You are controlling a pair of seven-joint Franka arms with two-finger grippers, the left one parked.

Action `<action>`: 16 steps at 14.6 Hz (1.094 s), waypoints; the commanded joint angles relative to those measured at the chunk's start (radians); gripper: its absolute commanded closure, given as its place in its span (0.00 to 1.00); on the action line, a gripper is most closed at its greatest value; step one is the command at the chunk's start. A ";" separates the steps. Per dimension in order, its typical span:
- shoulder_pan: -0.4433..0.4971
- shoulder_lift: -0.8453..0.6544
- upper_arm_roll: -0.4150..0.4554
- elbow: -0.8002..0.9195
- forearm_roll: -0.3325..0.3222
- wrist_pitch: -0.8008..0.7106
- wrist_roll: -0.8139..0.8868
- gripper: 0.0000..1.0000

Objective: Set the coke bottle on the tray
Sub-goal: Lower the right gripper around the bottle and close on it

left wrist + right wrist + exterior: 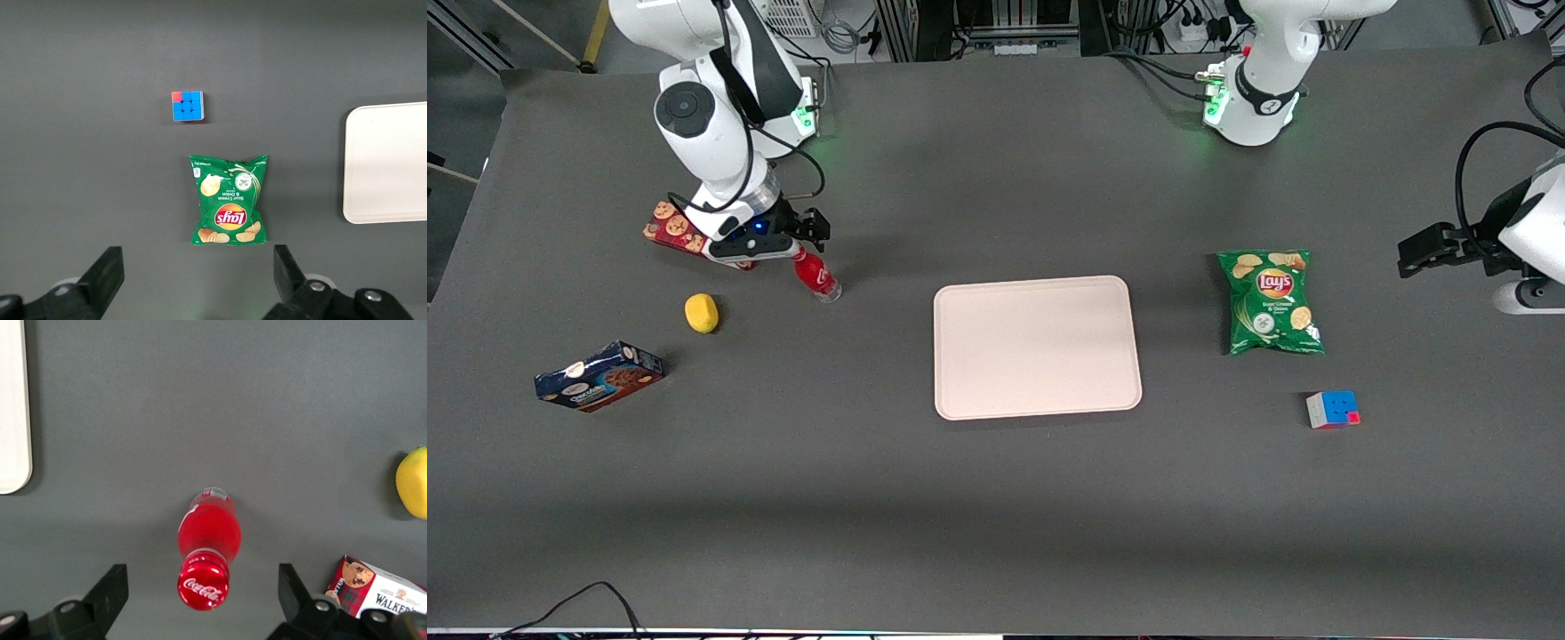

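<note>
The gripper is being held above the upright coke bottle on the desk, fingers apart. Lowering and closing seems needed before carrying to the tray.

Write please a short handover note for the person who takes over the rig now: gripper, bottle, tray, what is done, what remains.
Gripper: open, hanging directly above the coke bottle, one finger on each side, not closed on it.
Coke bottle: upright on the table, beside the lemon, toward the working arm's end.
Tray: mid-table, nothing on it.
Done: approach only.
Left: lower, grasp, carry to the tray, release.
</note>
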 commanded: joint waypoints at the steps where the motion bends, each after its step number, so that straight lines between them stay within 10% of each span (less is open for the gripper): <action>1: 0.001 0.030 0.008 -0.006 0.019 0.038 0.035 0.00; 4: 0.001 0.033 0.009 -0.012 0.019 0.045 0.035 0.13; 10: 0.001 0.024 0.009 -0.007 0.019 0.032 0.035 0.89; 16: 0.001 -0.023 0.009 0.040 0.019 -0.055 0.059 1.00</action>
